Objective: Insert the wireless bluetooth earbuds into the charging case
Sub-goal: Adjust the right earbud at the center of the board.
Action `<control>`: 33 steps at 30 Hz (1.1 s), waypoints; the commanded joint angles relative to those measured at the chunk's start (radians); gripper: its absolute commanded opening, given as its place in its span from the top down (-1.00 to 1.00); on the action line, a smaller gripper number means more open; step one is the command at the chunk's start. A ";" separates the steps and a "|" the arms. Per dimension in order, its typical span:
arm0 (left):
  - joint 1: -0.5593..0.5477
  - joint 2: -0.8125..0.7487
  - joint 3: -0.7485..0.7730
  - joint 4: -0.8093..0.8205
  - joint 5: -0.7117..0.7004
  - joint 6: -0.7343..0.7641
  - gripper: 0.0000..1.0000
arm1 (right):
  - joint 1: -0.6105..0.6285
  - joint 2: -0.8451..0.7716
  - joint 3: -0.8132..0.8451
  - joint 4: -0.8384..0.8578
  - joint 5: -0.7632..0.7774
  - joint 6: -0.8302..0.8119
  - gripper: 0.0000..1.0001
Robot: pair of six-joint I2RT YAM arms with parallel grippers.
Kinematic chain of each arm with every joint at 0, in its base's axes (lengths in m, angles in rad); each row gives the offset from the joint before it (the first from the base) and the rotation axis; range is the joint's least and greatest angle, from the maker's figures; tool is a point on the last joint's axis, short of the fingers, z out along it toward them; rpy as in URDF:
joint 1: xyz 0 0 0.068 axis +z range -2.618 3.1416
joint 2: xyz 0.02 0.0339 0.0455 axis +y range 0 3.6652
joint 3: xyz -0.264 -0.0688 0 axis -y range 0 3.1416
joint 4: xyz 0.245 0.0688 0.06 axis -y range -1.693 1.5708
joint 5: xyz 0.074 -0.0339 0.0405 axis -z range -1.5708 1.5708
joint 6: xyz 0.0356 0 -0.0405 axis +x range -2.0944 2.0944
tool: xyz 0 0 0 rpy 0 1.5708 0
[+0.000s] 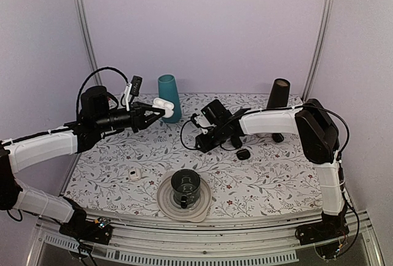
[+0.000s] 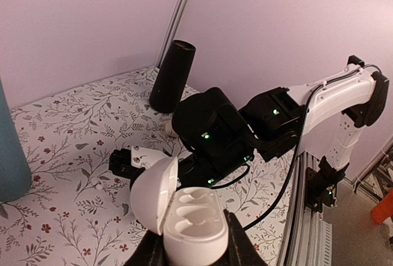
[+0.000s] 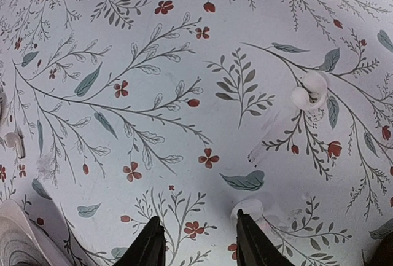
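Spanning the floral table (image 1: pixel 264 174), both arms reach inward. The left gripper (image 2: pixel 193 250) pinches the charging case (image 2: pixel 190 217) between its fingers, lid swung open, wells facing up. The right gripper (image 3: pixel 196 232) hangs spread above the table, an earbud (image 3: pixel 249 207) just beside one fingertip and a second earbud (image 3: pixel 309 91) farther ahead.

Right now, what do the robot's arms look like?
Both are white links with chunky black joints. The left arm has a black cable looping over it; the right arm shows tiny green lights. Each ends in two dark fingers.
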 commanded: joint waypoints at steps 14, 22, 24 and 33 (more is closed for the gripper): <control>0.013 -0.021 0.029 0.002 0.002 0.006 1.00 | -0.025 0.052 0.013 -0.004 -0.012 0.015 0.22; 0.014 -0.021 0.032 0.000 0.000 0.008 1.00 | -0.037 0.058 0.015 -0.004 -0.012 0.015 0.21; 0.014 -0.022 0.031 0.000 0.000 0.009 1.00 | -0.037 0.062 0.015 -0.005 -0.013 0.015 0.22; 0.013 -0.021 0.031 -0.001 0.002 0.011 1.00 | -0.039 0.048 0.015 -0.008 0.011 0.017 0.25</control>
